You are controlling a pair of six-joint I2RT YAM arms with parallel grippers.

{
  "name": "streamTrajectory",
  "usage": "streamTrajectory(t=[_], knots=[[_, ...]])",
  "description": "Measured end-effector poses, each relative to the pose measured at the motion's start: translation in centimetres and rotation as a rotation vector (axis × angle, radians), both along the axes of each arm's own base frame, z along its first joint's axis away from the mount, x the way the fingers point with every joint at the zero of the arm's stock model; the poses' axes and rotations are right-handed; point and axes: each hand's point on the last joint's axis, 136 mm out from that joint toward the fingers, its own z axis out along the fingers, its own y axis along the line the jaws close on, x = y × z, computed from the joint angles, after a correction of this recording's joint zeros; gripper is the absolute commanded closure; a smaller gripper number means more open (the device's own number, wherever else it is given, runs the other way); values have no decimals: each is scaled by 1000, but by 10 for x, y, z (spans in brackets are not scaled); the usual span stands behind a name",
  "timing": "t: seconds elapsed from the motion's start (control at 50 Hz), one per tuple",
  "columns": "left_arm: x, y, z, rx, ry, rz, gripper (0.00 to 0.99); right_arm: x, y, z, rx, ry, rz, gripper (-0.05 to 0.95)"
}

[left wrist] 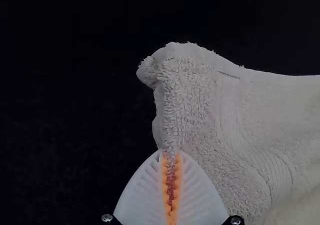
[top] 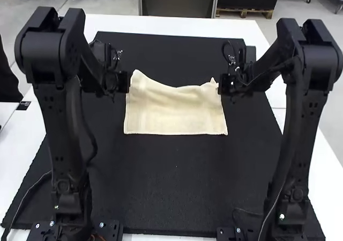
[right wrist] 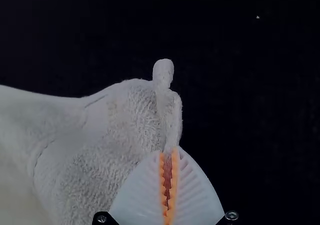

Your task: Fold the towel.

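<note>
Over the black mat (top: 174, 171), your cream towel (top: 176, 111) spreads across the middle, far edge dipping between raised corners, near edge almost straight. Your left gripper (top: 128, 83) pinches its left side close to the far corner, cloth between the fingertips. Your right gripper (top: 220, 85) has the right side nipped likewise, near the other far corner.

Open near mat (top: 171, 182); arms (top: 59, 128) either side
</note>
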Motion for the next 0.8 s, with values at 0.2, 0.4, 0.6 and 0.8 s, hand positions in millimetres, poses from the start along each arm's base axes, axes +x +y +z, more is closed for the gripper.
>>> streamTrajectory(t=[0.2,0.4,0.6,0.8], knots=[[-9,-1,12,-1,-9,-3,980,-2,-10,18,16,-26,-16,920],[-19,-2,20,-3,-15,-6,980,-6,-14,27,27,-34,-25,920],[-29,-4,25,-8,-8,-13,980,-19,-18,27,41,2,-25,920],[-38,-6,34,-11,-11,-18,980,-31,-19,29,52,26,-19,920]])
